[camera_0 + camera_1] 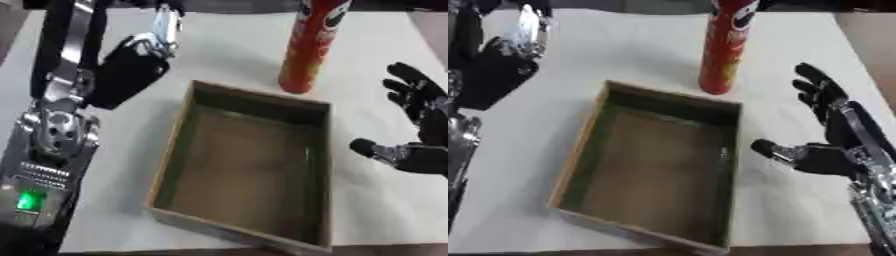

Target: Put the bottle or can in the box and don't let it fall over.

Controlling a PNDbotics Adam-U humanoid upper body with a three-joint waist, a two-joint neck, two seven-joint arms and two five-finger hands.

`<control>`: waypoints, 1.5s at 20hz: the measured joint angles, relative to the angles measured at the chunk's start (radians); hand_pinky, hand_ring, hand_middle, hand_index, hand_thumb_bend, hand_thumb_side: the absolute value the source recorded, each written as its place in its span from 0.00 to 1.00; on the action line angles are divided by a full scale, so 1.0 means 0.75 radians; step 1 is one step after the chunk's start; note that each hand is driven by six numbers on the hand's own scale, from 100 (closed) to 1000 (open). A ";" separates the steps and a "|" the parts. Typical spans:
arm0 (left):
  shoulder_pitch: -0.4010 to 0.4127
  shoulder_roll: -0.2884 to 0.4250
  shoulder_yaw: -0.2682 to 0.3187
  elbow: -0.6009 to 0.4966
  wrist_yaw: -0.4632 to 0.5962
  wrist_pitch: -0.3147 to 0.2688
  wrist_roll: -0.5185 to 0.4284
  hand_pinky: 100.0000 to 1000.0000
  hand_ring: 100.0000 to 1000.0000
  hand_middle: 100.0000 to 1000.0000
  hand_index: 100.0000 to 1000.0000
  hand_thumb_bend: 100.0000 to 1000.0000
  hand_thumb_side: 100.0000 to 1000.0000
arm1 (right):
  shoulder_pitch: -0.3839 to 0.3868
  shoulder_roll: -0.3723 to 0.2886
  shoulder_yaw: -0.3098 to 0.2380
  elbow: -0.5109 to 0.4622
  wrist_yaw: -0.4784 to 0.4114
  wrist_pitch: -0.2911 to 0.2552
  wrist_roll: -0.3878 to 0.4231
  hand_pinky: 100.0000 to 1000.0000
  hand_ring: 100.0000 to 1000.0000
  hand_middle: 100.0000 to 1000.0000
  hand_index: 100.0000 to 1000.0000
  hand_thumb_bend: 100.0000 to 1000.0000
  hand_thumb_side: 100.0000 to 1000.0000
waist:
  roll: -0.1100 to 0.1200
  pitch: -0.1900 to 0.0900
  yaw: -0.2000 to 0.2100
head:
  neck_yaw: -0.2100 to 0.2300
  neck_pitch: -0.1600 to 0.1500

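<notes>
Nearest lies the open cardboard box [248,170] on the white table [219,55], the right hand [833,145] spread beside it (holding nothing), the left hand [131,67] relaxed opposite, and the red can [311,45] upright just beyond the box's far wall.

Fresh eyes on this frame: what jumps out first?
The tall red can stands upright on the white table, just beyond the far right corner of the empty open box at centre. The right hand hangs open right of the box; the left hand sits upper left.
</notes>
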 measured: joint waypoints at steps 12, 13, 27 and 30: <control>-0.063 0.077 0.065 -0.001 0.024 0.026 -0.097 0.55 0.57 0.38 0.98 0.00 0.30 | -0.040 -0.101 -0.022 0.000 -0.177 0.092 -0.022 1.00 1.00 1.00 1.00 0.74 0.08 | -0.004 -0.022 0.007 | -0.014 0.011; -0.064 0.081 0.069 -0.002 0.024 0.029 -0.102 0.55 0.57 0.38 0.98 0.00 0.30 | -0.043 -0.108 -0.022 0.000 -0.190 0.102 -0.025 1.00 1.00 1.00 1.00 0.74 0.08 | -0.005 -0.023 0.007 | -0.016 0.011; -0.071 0.102 0.137 0.040 0.021 0.024 -0.138 0.54 0.58 0.37 0.94 0.00 0.28 | -0.113 -0.181 -0.013 0.000 -0.326 0.213 -0.032 1.00 1.00 1.00 1.00 0.74 0.08 | -0.010 -0.022 0.042 | -0.030 0.007; -0.070 0.102 0.149 0.068 0.022 0.020 -0.129 0.54 0.58 0.37 0.94 0.00 0.28 | -0.124 -0.194 -0.005 0.000 -0.348 0.239 -0.046 1.00 1.00 1.00 1.00 0.75 0.09 | -0.010 -0.018 0.054 | -0.036 0.002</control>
